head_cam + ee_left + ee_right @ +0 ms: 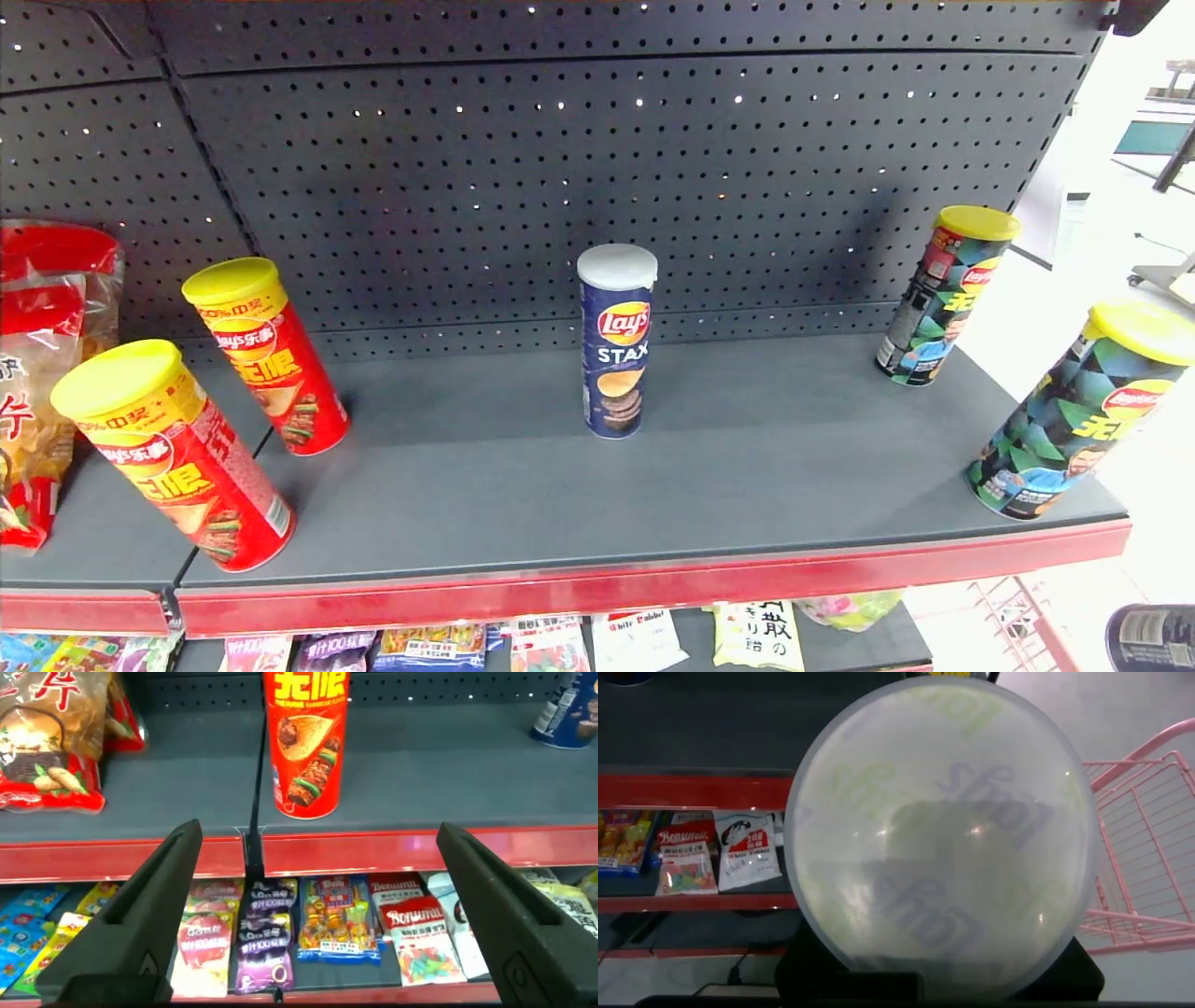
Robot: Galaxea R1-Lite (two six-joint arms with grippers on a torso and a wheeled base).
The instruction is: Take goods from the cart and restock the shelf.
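Note:
In the right wrist view, a chip can with a translucent lid [943,831] stands close in front of the camera, lid toward it. My right gripper [938,982] is shut on it, and the can hides most of the fingers. A dark can end [1150,637] shows at the head view's lower right corner, beside the pink wire cart [1148,859]. My left gripper [318,835] hangs open and holds nothing. It faces the shelf's red front edge [374,849], in front of a red can [306,742].
The grey shelf [728,485] holds two red cans [271,359] [177,457] at the left, a blue can [616,341] in the middle and two green-black cans [948,294] [1083,411] at the right. Snack bags [42,373] stand at the far left. The lower shelf holds candy packets [336,919].

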